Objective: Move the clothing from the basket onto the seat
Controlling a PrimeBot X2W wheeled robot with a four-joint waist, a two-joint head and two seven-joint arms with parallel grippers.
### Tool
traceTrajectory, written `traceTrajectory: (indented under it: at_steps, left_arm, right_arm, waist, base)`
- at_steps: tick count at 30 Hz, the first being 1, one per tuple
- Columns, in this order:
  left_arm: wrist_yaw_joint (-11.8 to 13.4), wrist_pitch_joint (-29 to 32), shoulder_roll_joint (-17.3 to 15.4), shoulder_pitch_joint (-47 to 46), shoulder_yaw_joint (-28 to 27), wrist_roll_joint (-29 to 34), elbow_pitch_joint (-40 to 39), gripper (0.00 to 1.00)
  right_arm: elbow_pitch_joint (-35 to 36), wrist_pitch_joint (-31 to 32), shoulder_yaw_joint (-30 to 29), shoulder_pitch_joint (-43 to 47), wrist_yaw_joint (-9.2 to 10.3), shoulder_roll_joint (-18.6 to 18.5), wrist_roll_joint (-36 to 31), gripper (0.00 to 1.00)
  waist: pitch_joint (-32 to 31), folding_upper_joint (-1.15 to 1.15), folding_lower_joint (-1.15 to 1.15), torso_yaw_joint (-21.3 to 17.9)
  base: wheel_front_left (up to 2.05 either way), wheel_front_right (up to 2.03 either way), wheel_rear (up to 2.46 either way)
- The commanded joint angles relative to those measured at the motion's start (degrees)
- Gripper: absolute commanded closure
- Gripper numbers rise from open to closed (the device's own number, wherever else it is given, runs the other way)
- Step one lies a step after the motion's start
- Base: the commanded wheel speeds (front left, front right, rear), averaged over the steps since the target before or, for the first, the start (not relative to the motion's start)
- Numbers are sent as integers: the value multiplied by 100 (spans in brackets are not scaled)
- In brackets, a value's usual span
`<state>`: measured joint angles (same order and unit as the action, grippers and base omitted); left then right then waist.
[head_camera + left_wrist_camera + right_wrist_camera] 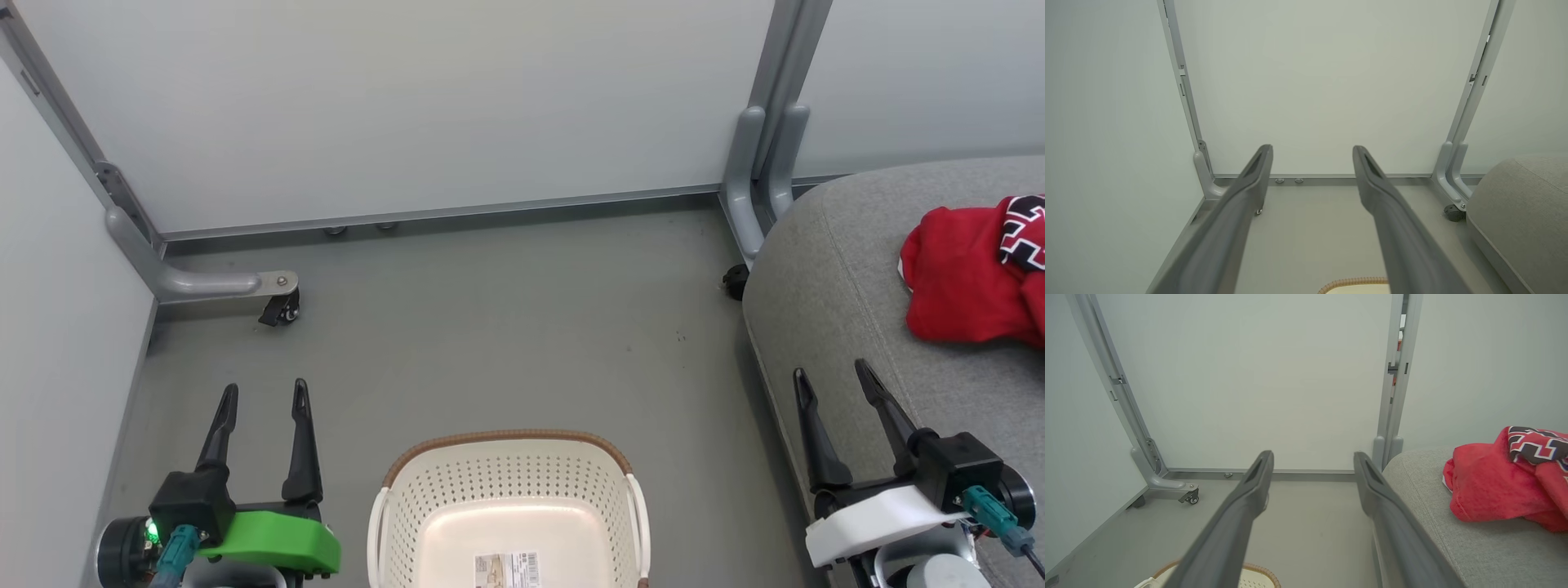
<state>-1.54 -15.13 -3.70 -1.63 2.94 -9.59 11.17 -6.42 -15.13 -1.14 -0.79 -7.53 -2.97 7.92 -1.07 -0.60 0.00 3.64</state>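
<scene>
The soft red clothing (967, 282), a crumpled heap of plain red fabric with a fold of black-and-white lettered jersey at its right side, lies on the large grey fabric-upholstered seat (824, 269). It is ahead of and to the right of the right pincer (829, 367), well apart from the fingertips. That right pincer, two long dark fingers on a white mount, shows against the seat's left edge in the head view. Its jaws are spread wide with nothing between them. In the right wrist view the heap sits on the cushion off to the right of the splayed fingers, clear of both. The left pincer (265, 385), on a bright green mount, hangs over the floor at the lower left, likewise released, its fingers parted and gripping nothing. Between the two pincers stands the oval cream-white perforated plastic basket (506, 482) with its brown woven-look rim and white handles, well apart from the clothing. A paper label (506, 569) lies on its pale bottom. The basket rests on a smooth dull grey floor (506, 327), which runs back to pale white partition panels (408, 106) held in grey metal frames. The frames' curved feet reach out onto the floor, one of them carrying a small black castor (282, 310). The seat's rounded corner sits just beside the right-hand frame foot (755, 188).
</scene>
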Motion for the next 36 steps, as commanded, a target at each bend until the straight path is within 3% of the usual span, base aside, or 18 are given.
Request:
traceTrajectory:
  at_steps: [1,6,17,18,22,36]
  left_arm:
    - [-53,-1,11,107,-13,46,4,0]
    - [-195,-1,22,137,13,117,16,0]
    - [-254,-1,41,102,-47,235,45,0]
    - [-242,0,44,74,-31,218,35,100]
    - [-244,19,59,105,-37,181,226,100]
    - [-310,428,62,-18,-220,-1375,242,100]
  right_arm:
    - [13,-2,-23,79,8,-1,-30,0]
    - [-13,-2,-92,141,8,-1,-14,0]
    - [-41,-2,-87,137,8,1,70,0]
    - [-34,0,-80,71,0,13,54,100]
    - [-205,16,-71,121,0,54,97,100]
    - [-303,416,-162,-13,1,43,1637,100]
  waist:
    - [-10,60,0,-9]
    - [-32,60,0,-40]
    - [-54,60,0,-46]
    - [-54,0,0,-46]
    - [-54,0,0,-48]
    - [-35,7,0,-83]
  base:
    - [0,0,0]
    - [0,0,0]
    - [0,0,0]
    - [0,0,0]
    - [0,0,0]
    - [0,0,0]
